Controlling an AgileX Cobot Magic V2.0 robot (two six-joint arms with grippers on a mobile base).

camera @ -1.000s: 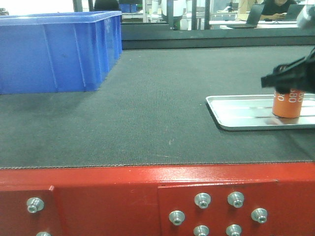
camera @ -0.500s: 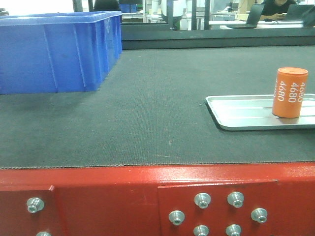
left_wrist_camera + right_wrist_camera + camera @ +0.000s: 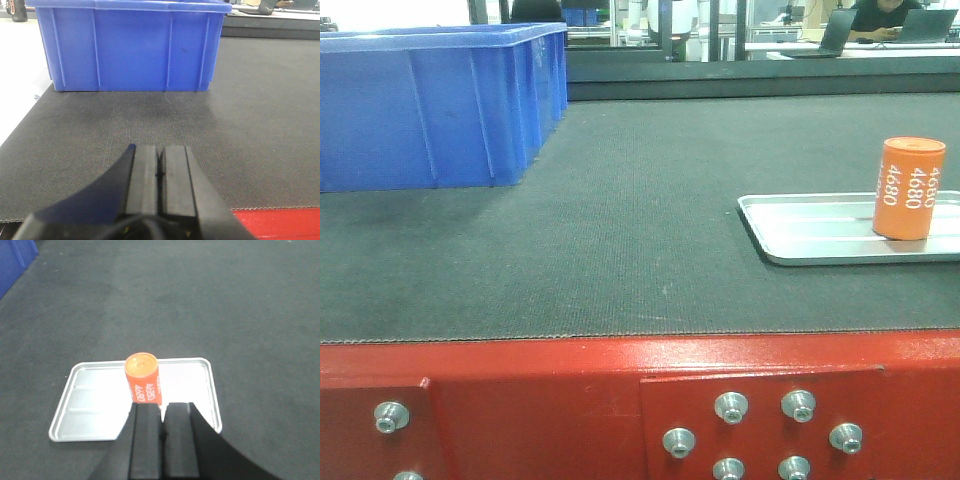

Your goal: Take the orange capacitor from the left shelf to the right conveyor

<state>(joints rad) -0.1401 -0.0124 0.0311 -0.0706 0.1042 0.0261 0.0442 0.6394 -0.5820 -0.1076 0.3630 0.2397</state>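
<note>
Front-facing view first: we see the orange capacitor [image 3: 909, 188] standing upright and alone in the silver tray [image 3: 810, 238], which lies on the right conveyor [image 3: 640, 240] well apart from the blue bin [image 3: 440, 105]. A second ago the right arm's dark jaws were closed around the cylinder's top; half a second ago they had already gone from this view, and the capacitor has not shifted since. We judge the release done and the delivery essentially complete, though it rests in the tray and not on the bare belt.

Left wrist view: the left gripper [image 3: 159, 167] hangs over the belt facing the bin, its jaws pressed together on nothing.

Right wrist view: the right gripper [image 3: 161, 432] hovers just in front of the capacitor, clear of it, jaws pressed together and empty.
</note>
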